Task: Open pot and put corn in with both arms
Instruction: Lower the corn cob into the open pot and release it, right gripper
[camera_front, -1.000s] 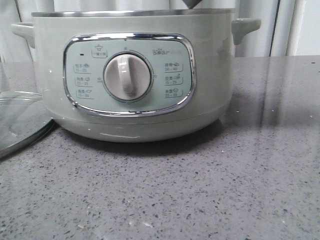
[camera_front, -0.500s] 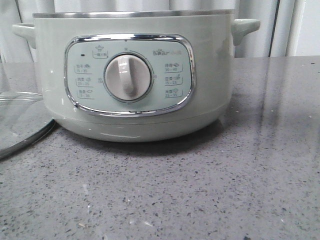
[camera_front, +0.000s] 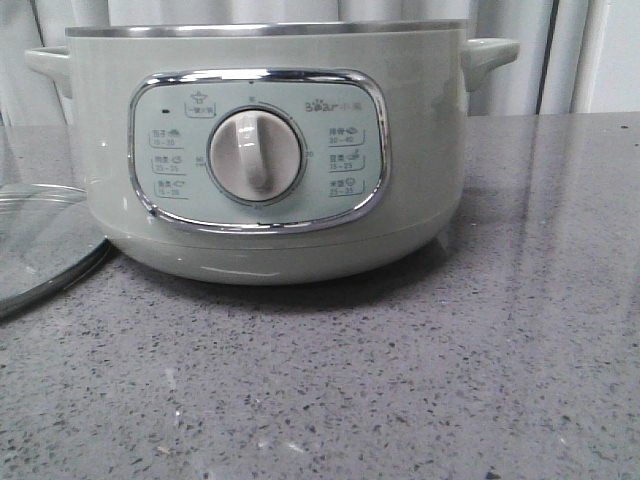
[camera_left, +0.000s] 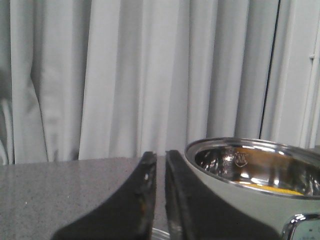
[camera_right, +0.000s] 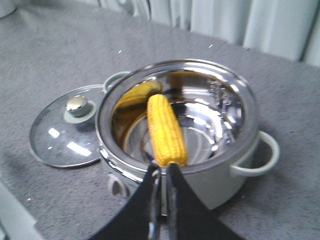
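Observation:
The pale green pot (camera_front: 430, 150) stands open in the middle of the table, dial panel facing me. The yellow corn (camera_right: 165, 132) lies inside it, leaning against the steel inner wall, one end at the rim nearest my right gripper. My right gripper (camera_right: 163, 169) is above and beside the pot (camera_right: 225, 185), jaws shut and empty. My left gripper (camera_left: 160, 155) is low beside the pot (camera_left: 235, 185), jaws shut with a thin gap, empty. A yellow sliver (camera_left: 275, 189) shows inside the pot. Neither gripper shows in the front view.
The round glass lid (camera_right: 60, 135) with its metal knob lies flat on the grey stone table (camera_front: 450, 380) beside the pot, on the left in the front view (camera_front: 40, 240). White curtains (camera_left: 150, 75) hang behind the table.
A dark gripper tip that stood over the pot's rim at the top of the front view one second ago has gone out of view. Pot and lid stay put.

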